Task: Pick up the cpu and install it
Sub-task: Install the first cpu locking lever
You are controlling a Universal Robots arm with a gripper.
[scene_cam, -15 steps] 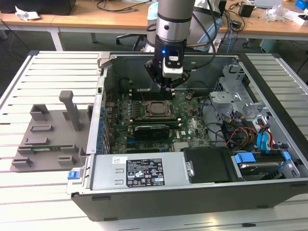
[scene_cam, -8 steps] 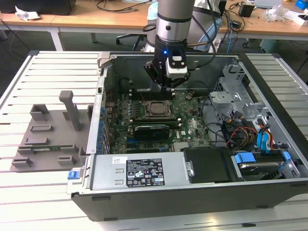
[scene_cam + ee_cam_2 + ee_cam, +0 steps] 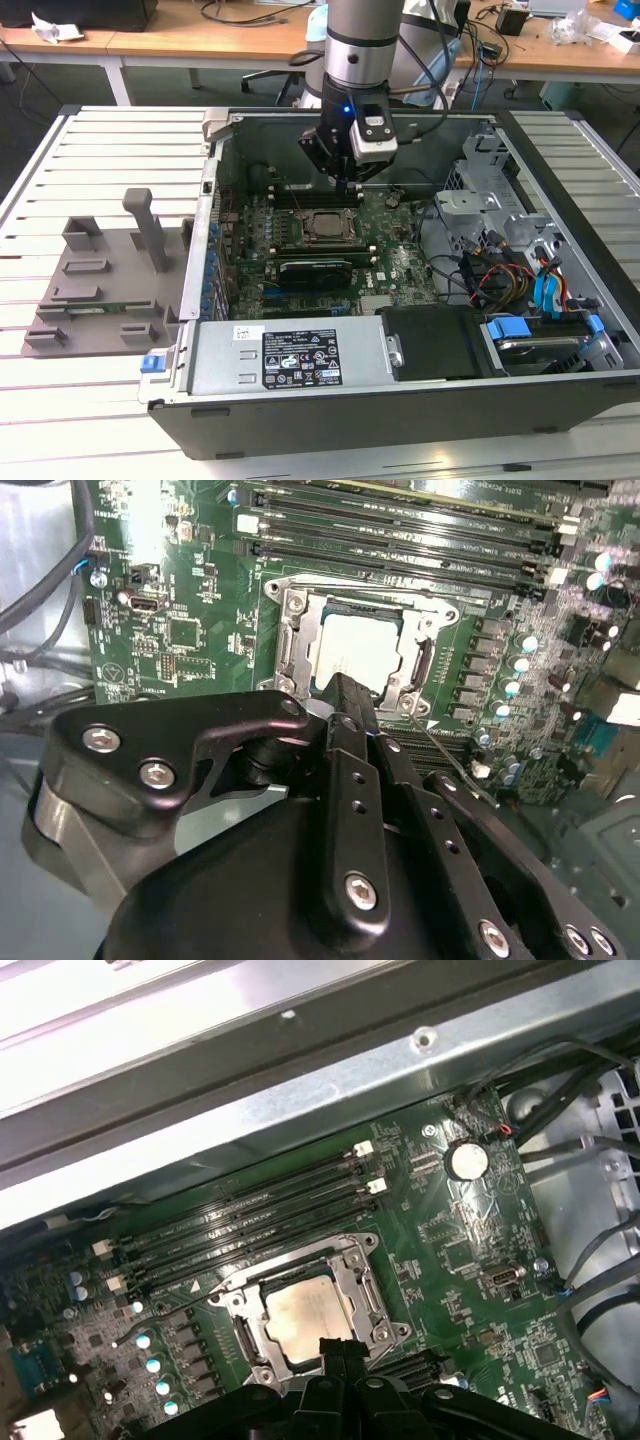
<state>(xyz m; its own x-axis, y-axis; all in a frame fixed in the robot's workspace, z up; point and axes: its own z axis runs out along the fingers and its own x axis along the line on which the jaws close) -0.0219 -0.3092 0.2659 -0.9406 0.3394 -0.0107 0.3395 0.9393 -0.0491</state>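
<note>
One slatted white bench (image 3: 100, 150) carries the computer case and the grey tray. The open computer case (image 3: 300, 420) lies flat across the bench's middle and towards the exterior view's right. A grey tray (image 3: 100, 290) with upright posts sits just beside the case, towards the bench's edge at the exterior view's left. Your arm (image 3: 360, 40) reaches down into the case over the green circuit board (image 3: 400, 260) on its floor. The gripper (image 3: 350, 185) hangs just above the board, between the memory slots (image 3: 300, 195) and the socket frame (image 3: 290, 640). In both wrist views its fingers are pressed together with nothing between them. The cpu (image 3: 352, 650) lies flat inside the socket frame near the board's middle, its silvery top facing up, and the fingertips (image 3: 337, 1345) stand just over its near edge.
</note>
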